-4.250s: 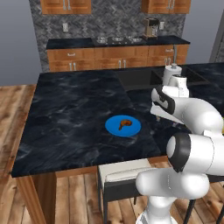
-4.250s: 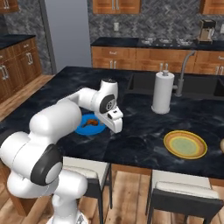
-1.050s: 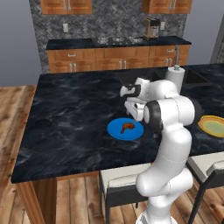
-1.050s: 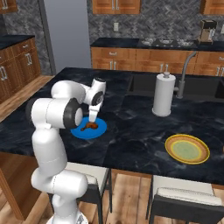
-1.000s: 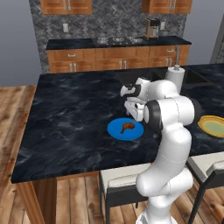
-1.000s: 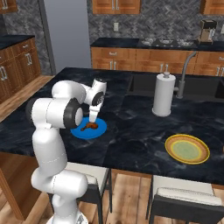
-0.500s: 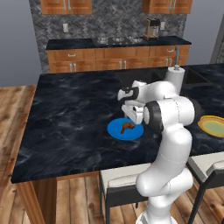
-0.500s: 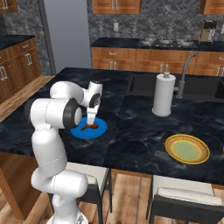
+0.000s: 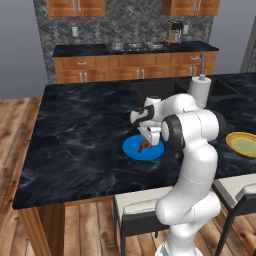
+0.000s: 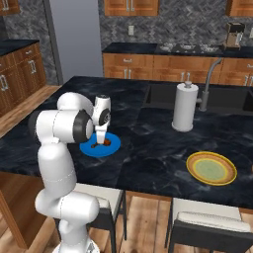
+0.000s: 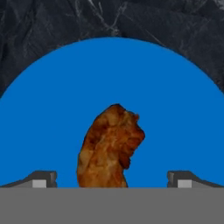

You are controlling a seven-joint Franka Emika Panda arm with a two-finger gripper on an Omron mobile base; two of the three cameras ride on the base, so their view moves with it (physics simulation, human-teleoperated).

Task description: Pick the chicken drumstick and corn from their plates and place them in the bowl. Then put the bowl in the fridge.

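base pair flanking — hand close overhead

Drumstick (image 11: 109, 146) lay on a plate (image 9: 131, 148) near the front-middle of the island counter (image 9: 75, 135), w/ the gripper (image 11: 111, 180) directly above it, one fingertip (image 11: 41, 179) each side. 2nd plate (image 10: 211, 168) sat well apart to the right, near the front edge. Paper towel roll (image 10: 184, 107) stood behind that, beside the sink (image 10: 160, 96) & tap (image 10: 211, 79)
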